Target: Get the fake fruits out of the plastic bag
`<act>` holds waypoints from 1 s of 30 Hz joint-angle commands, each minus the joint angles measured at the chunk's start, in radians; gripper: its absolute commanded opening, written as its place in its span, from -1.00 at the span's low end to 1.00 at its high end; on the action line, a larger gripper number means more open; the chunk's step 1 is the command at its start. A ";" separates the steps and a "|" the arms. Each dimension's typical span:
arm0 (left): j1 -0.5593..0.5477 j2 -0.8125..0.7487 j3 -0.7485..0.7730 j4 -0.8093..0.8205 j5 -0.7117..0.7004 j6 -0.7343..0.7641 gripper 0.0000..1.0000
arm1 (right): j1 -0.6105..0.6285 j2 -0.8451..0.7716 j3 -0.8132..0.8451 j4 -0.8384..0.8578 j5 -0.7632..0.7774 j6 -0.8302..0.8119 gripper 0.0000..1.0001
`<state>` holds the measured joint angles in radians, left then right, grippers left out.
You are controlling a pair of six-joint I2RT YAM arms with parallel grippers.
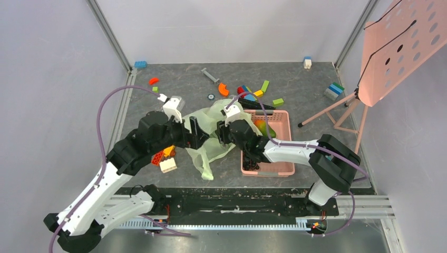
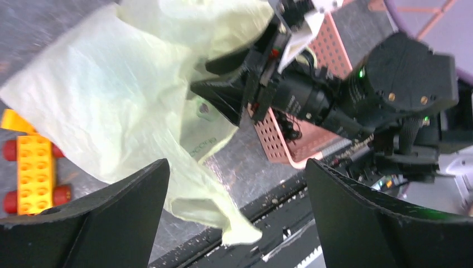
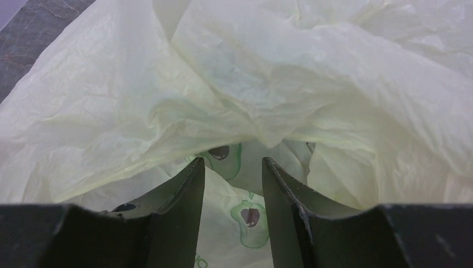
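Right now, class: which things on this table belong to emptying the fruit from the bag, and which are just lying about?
Job: plastic bag; mango and dark grapes, both in the pink basket.
Lying about: yellow wheeled block; blue block; pink stand.

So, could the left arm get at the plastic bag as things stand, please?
Probably yes: the left end effector is open, and the plastic bag sits just ahead of its fingers with nothing in between.
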<state>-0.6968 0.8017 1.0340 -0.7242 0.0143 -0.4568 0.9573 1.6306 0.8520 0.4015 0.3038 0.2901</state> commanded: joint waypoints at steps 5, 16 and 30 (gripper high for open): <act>0.136 0.053 0.099 0.012 -0.147 0.020 0.89 | -0.008 0.011 0.034 0.030 -0.007 0.027 -0.01; 0.358 0.303 -0.161 0.552 -0.049 -0.134 0.41 | -0.032 0.088 0.101 0.031 -0.106 0.057 0.08; 0.404 0.520 -0.336 0.770 -0.292 -0.216 0.16 | -0.047 0.186 0.172 0.091 -0.169 0.067 0.35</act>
<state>-0.3088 1.2816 0.7219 -0.0772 -0.1864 -0.6201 0.9230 1.7962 0.9665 0.4133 0.1501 0.3416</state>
